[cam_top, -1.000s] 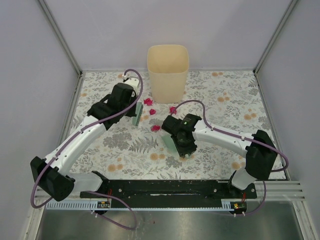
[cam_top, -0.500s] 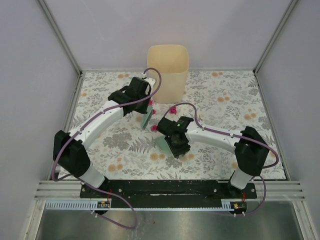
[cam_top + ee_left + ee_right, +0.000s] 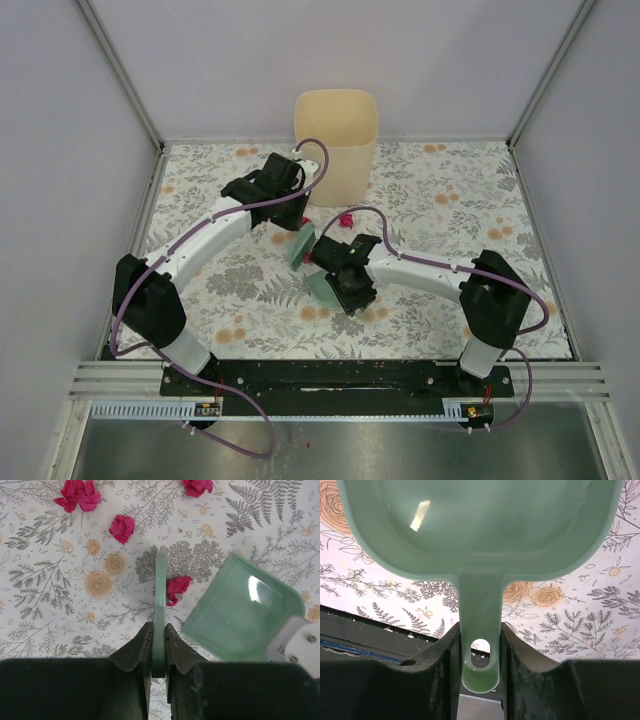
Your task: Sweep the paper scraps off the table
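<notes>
My left gripper [image 3: 296, 222] is shut on a green brush [image 3: 300, 246], seen edge-on in the left wrist view [image 3: 160, 595], where the gripper [image 3: 158, 630] clamps its end. One magenta paper scrap [image 3: 177, 587] lies against the brush's right side, just short of the green dustpan [image 3: 245, 612]. Three more scraps lie beyond: a double one [image 3: 77, 494], one [image 3: 122, 527] and one [image 3: 197, 486]. My right gripper [image 3: 338, 282] is shut on the dustpan's handle [image 3: 480, 615]; the pan [image 3: 480, 525] rests on the table cloth [image 3: 450, 215]. Three scraps show from above.
A beige bin [image 3: 335, 140] stands at the back middle, just behind the left wrist. Metal rails [image 3: 150, 215] frame the cloth, with grey walls around. The arm bases sit on a black bar [image 3: 330, 378] at the near edge.
My left arm has swung right and nearer, bringing the brush close to the dustpan. My right arm has shifted the dustpan slightly left. Some scraps are now partly hidden under the arms from above.
</notes>
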{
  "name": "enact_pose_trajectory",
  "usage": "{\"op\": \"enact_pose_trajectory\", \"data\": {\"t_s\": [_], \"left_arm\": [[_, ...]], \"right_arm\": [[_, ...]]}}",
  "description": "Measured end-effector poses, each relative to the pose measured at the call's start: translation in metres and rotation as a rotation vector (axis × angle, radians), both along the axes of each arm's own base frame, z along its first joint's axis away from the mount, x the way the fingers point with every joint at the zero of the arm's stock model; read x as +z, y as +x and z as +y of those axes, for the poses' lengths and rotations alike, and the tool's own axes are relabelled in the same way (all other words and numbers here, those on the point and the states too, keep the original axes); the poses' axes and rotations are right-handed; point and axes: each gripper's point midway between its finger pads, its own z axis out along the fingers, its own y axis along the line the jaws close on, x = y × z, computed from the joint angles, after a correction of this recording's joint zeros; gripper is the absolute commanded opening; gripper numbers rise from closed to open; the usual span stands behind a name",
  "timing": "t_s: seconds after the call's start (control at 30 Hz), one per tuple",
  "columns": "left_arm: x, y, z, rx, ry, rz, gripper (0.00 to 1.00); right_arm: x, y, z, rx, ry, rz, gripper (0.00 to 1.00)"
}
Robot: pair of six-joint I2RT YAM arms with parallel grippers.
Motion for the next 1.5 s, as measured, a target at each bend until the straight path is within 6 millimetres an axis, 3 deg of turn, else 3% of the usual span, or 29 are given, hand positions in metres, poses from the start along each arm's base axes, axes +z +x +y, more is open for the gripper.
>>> {"op": "enact_pose_trajectory", "data": {"t_s": [0.43, 0.6, 0.77, 0.9, 1.03, 1.1, 1.5], "left_arm": [[0.009, -0.023, -0.014, -0.081, -0.005, 0.054, 0.0], [0.021, -0.016, -0.013, -0.07, 0.0, 0.024, 0.0], [0.035, 0.003, -0.021, -0.069, 0.001, -0.022, 0.0], [0.024, 0.016, -0.026, -0.077, 0.039, -0.011, 0.0], [-0.001, 0.023, -0.027, -0.092, 0.097, 0.043, 0.0], [-0.001, 0.027, -0.031, -0.099, 0.091, 0.037, 0.0], [-0.003, 0.007, -0.036, -0.171, 0.089, 0.089, 0.0]], "right_arm": [[-0.012, 0.003, 0.001, 0.003, 0.01, -0.018, 0.0], [-0.014, 0.006, 0.001, 0.001, 0.007, -0.038, 0.0], [-0.015, 0.011, 0.002, -0.002, 0.003, -0.061, 0.0], [-0.017, 0.013, 0.001, -0.003, -0.005, -0.065, 0.0], [-0.019, 0.013, 0.001, -0.004, -0.012, -0.066, 0.0], [-0.019, 0.014, 0.0, -0.005, -0.016, -0.071, 0.0], [-0.019, 0.017, -0.001, -0.006, -0.025, -0.085, 0.0]]}}
